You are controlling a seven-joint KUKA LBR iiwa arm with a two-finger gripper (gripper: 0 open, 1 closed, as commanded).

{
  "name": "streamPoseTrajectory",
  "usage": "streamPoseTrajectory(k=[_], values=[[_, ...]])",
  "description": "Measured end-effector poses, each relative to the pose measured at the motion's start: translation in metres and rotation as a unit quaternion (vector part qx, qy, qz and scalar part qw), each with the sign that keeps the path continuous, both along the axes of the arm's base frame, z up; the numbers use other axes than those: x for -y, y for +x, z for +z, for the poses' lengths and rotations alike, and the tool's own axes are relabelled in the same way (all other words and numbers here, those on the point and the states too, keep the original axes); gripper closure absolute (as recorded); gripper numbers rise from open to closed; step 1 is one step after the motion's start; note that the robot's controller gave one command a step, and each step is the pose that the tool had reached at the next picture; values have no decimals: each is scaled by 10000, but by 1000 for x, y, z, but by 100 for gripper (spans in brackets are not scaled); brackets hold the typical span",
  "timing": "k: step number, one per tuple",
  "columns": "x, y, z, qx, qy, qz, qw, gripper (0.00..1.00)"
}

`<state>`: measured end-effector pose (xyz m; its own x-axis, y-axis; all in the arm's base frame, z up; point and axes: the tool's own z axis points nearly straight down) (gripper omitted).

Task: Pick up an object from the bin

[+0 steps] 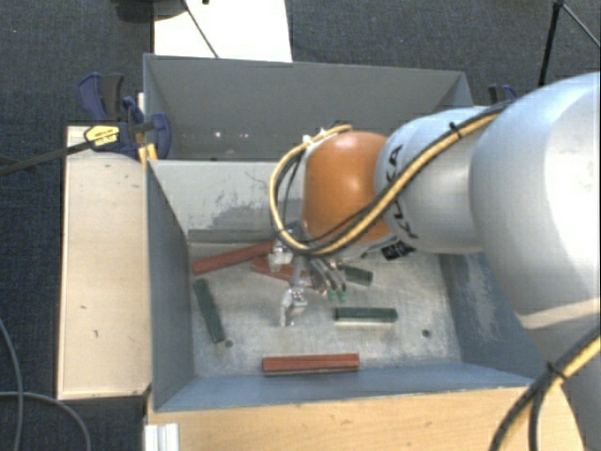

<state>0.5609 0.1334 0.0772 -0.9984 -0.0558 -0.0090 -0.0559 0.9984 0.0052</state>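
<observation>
My gripper (294, 308) hangs low over the bin floor near the middle, below the orange wrist cover. Just to its left and behind it lies a red-brown stick (228, 259), slanting towards the back right. A small dark green piece (337, 293) sits right beside the gripper on its right. A flat dark green bar (365, 316) lies a little further right on the floor. Nothing shows in the gripper's grasp.
A dark green bar (208, 310) lies along the left wall. A red-brown bar (310, 364) rests by the front wall. The arm covers the right and back of the bin.
</observation>
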Motion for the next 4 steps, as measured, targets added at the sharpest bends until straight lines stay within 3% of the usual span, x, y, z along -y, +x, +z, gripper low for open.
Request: streamPoseTrajectory(k=[1,2,3,4], values=[[39,12,21,-19,-6,365,9993,0],[53,22,-3,-42,-27,-286,9996,100],[53,22,-3,-42,-27,-290,9996,100],[31,-1,147,-22,-25,359,9993,100]])
